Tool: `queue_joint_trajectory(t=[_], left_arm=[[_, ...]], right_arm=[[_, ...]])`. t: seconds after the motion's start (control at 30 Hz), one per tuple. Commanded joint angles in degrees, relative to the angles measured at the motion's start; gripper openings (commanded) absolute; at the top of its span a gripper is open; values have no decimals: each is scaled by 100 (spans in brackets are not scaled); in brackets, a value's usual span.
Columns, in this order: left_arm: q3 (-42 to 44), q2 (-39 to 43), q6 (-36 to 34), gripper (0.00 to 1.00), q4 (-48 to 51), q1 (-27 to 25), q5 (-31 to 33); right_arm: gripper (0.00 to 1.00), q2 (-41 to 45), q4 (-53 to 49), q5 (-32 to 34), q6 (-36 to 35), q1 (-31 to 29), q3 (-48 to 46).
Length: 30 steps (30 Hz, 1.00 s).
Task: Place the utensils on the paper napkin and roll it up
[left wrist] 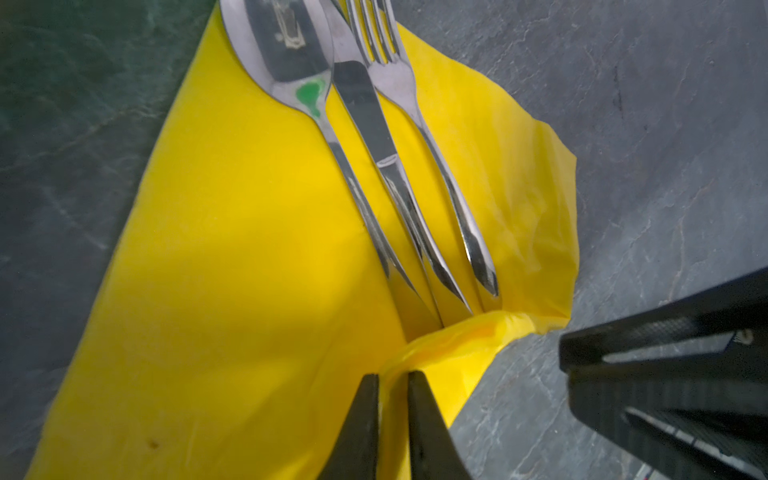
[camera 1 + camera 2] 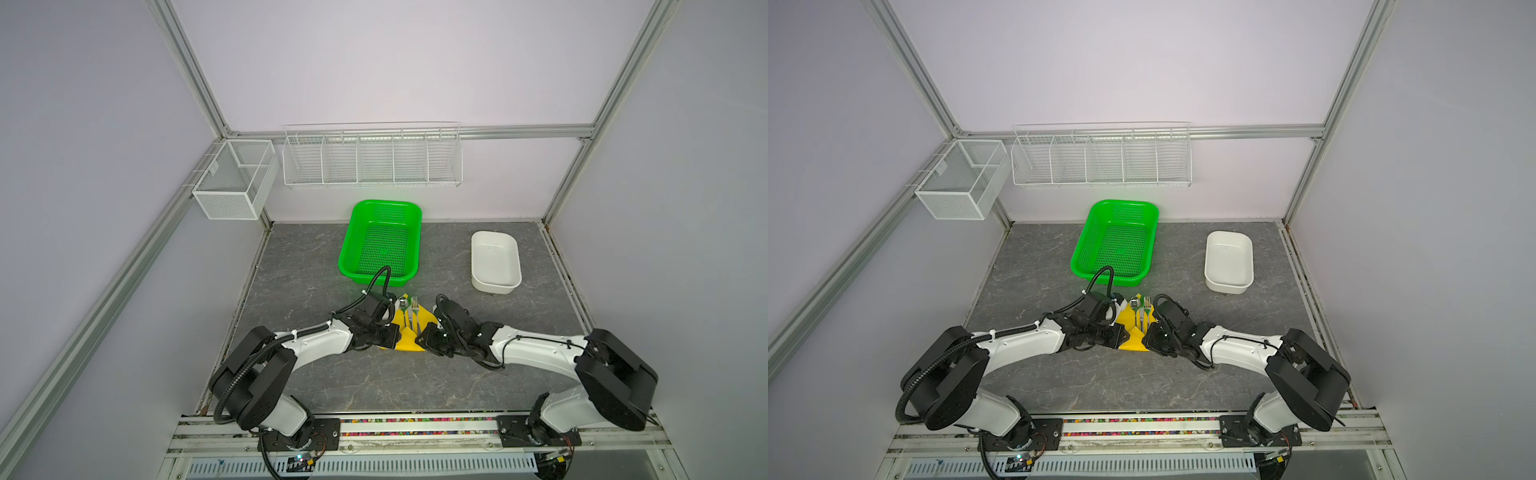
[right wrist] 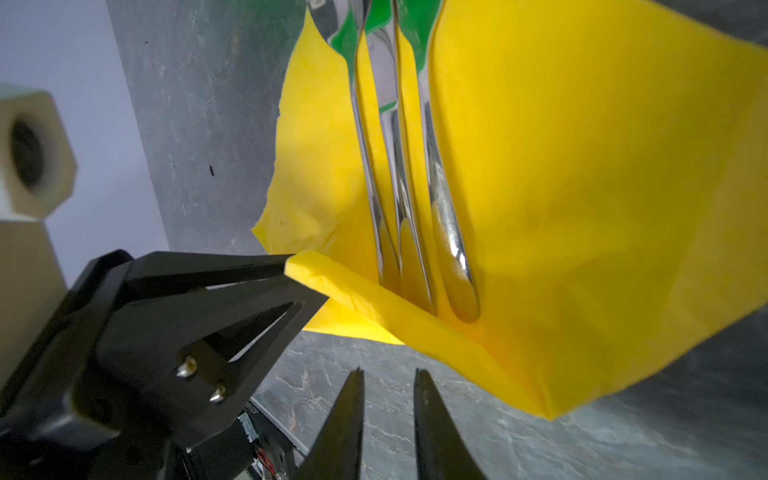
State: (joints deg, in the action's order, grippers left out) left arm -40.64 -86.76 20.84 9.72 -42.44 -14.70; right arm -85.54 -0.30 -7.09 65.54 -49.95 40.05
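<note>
1. Where the two arms meet at the near middle of the table (image 2: pixel 316 374), the paper napkin (image 2: pixel 409 344) lies on the grey surface. It sits just on the near side of a green basket (image 2: pixel 353 249).
2. On the napkin, the utensils (image 1: pixel 386 158) lie close together, side by side, with their handles pointing to the near side. The spoon (image 1: pixel 282 50) is on the left, the knife (image 1: pixel 361 104) in the middle and the fork (image 1: pixel 399 83) on the right.
3. The left claw (image 1: pixel 392 376) is closed on a raised fold of the napkin's near edge, just short of the handle tips. Yellow paper fills the slit between its fingers (image 1: pixel 361 415).
4. In the right wrist view, that pinched edge stands up off the table as a ridge running across the handle ends. The rest of the sheet lies creased under the cutlery.
5. The right claw (image 3: pixel 388 372) sits low at the napkin's near right side, just beside the paper. Its jaws stand a narrow gap apart with only bare table showing between them, and it holds nothing.
6. In both top views the two claws point toward each other, with a strip of yellow showing between them.
7. A white tub (image 2: pixel 474 266) stands on the far right of the table, well apart from the napkin.
</note>
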Motion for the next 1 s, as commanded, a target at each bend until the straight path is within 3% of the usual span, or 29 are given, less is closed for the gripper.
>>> queue_joint_trajectory(t=[0.0, 0.63, 0.97], left_arm=[[-148, -83, 30, 16, 44, 7, 140], [-273, -304, 8, 17, 104, 7, 216], [-322, -246, -186, 24, 451, 7, 532]], right_arm=[[24, -253, -155, 17, -54, 33, 181], [24, -695, -615, 225, -343, 188, 495], [24, -807, -750, 138, -462, 247, 607]])
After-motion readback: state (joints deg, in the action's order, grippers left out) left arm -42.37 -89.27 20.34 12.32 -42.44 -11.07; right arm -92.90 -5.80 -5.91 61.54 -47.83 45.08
